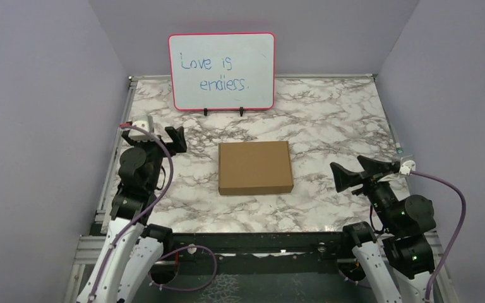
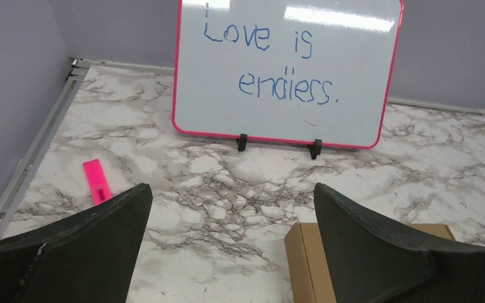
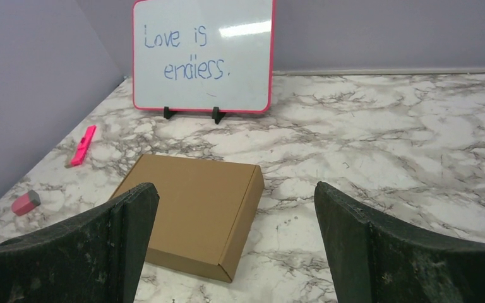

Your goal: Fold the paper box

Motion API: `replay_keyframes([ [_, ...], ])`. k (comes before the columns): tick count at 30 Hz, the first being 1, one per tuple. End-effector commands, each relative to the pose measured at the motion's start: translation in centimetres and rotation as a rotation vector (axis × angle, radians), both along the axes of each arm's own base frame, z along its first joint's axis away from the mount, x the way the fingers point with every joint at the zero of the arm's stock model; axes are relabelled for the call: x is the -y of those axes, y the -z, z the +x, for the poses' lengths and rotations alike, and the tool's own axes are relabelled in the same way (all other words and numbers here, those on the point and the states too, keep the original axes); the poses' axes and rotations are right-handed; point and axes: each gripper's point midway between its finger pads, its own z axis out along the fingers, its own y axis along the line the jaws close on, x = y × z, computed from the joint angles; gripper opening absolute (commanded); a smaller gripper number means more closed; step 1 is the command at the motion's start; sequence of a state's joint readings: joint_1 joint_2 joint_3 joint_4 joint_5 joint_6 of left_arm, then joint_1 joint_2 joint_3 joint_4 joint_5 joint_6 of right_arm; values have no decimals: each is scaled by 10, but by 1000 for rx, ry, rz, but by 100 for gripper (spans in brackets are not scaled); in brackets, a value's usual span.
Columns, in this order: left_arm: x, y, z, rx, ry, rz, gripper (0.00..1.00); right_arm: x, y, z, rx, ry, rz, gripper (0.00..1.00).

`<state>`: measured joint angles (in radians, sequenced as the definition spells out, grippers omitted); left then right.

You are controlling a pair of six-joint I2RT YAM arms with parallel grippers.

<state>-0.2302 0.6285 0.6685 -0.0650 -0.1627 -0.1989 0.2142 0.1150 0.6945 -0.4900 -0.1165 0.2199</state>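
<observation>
on the desk (image 1: 335,120), the paper box (image 1: 255,167) lies closed between my left hand (image 1: 178,140) and right hand (image 1: 345,165), both spread open, well apart; i fear a one-sided nudge skids it toward the whiteboard (image 1: 221,71).

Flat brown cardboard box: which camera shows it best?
The top external view: the flat brown cardboard box lies closed, whole and unobstructed. The right wrist view shows most of it, one near corner hidden behind a finger of the right gripper. The left wrist view catches only the box's far part.
</observation>
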Motion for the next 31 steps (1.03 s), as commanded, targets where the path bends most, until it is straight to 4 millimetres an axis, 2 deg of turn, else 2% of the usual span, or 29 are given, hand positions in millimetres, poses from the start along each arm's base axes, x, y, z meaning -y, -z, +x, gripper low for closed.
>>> replay_keyframes([
  [1, -22, -3, -35, 19, -78, -12, 99, 6, 7, 6, -33, 44, 2, 99],
  [7, -29, -28, -78, 156, -58, -29, 99, 8, 9, 8, -48, 55, 1, 99],
  [12, -45, -27, -94, 220, -132, -65, 99, 9, 8, 8, -46, 60, 3, 99],
  [19, -41, -20, -94, 203, -117, -69, 99, 9, 9, 9, -49, 66, 5, 99],
  [31, -39, -20, -92, 197, -110, -78, 99, 10, 9, 8, -47, 66, 6, 99],
])
